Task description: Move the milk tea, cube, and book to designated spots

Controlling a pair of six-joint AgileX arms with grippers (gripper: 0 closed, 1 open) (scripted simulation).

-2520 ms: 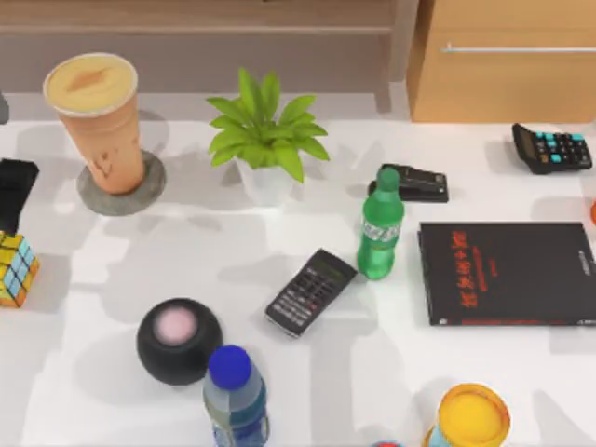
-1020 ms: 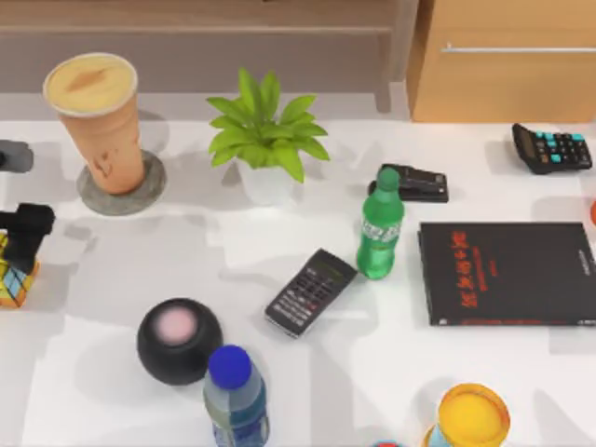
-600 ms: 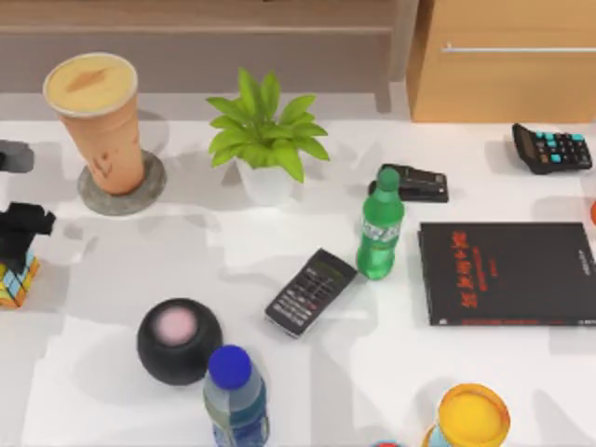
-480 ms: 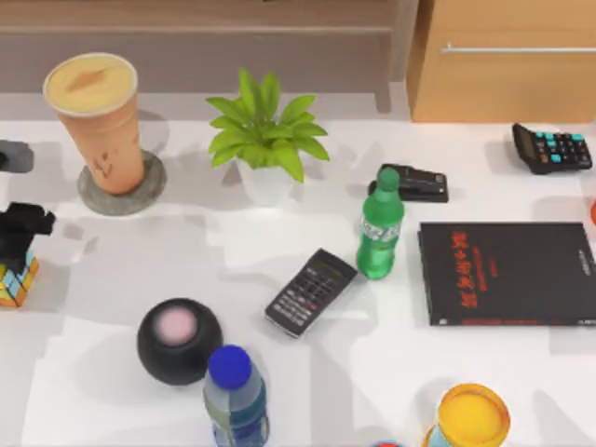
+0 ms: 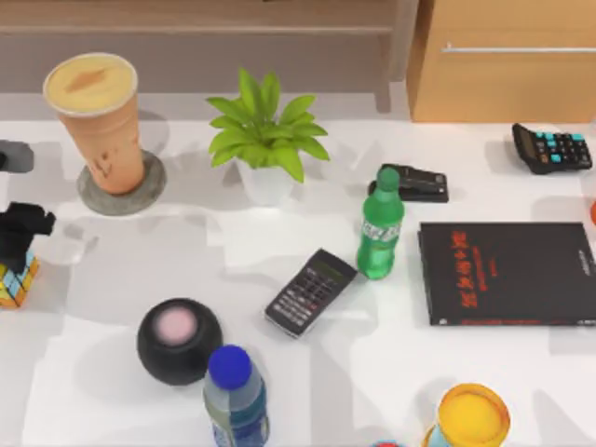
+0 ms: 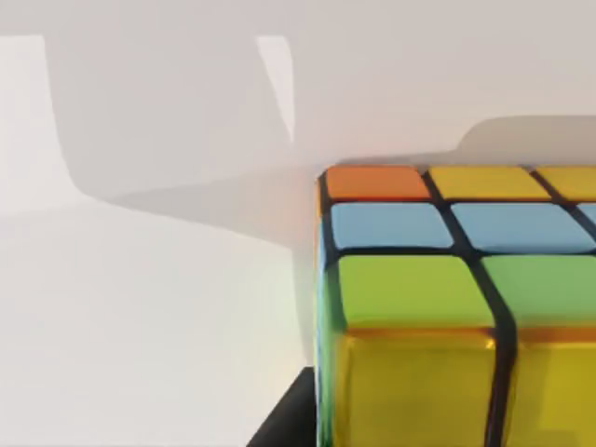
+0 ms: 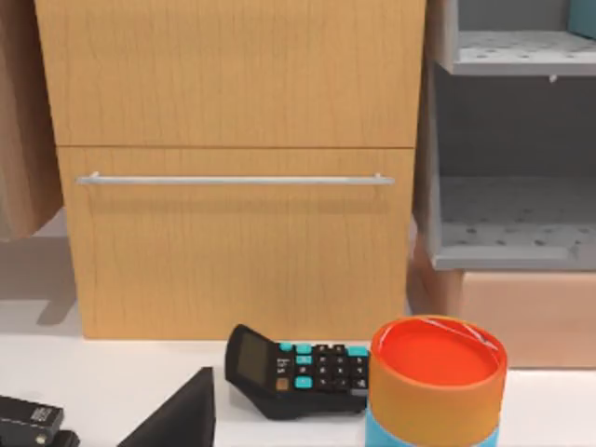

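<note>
- At the top view's left edge, the left gripper point(image 5: 20, 237) is sitting down over the cube point(image 5: 16, 277), and its dark body is covering the cube's upper part, so just a few coloured squares are peeking out below it.
- Whether its jaws are closed on the cube or merely standing around it I cannot tell; a dark finger point(image 6: 284, 419) is lying right against the cube point(image 6: 456, 307) in the left wrist view, where the frame edge is cutting the cube off.
- The milk tea point(image 5: 98, 121) is standing upright on a round grey coaster point(image 5: 121, 191) at the back left of the table point(image 5: 279, 233), near the cube but apart from it.
- A potted plant point(image 5: 264, 140) is standing to the right of the milk tea, with a green bottle point(image 5: 380, 226) and a dark remote point(image 5: 311, 291) further toward the middle.
- A black round speaker point(image 5: 179, 340) and a blue-capped bottle point(image 5: 235, 396) are crowding the near side, the bottle being cut off by the lower edge.
- A thin black book point(image 5: 507, 273) with red characters is lying flat at the right, running off the frame.
- A yellow-capped container point(image 5: 473, 416) is partly out of frame at the bottom.
- The right wrist view is facing a wooden drawer cabinet point(image 7: 237, 168), with a calculator point(image 7: 298, 368) and a red-lidded tub point(image 7: 438, 382) in front; the state of the right arm's jaws I cannot tell.
</note>
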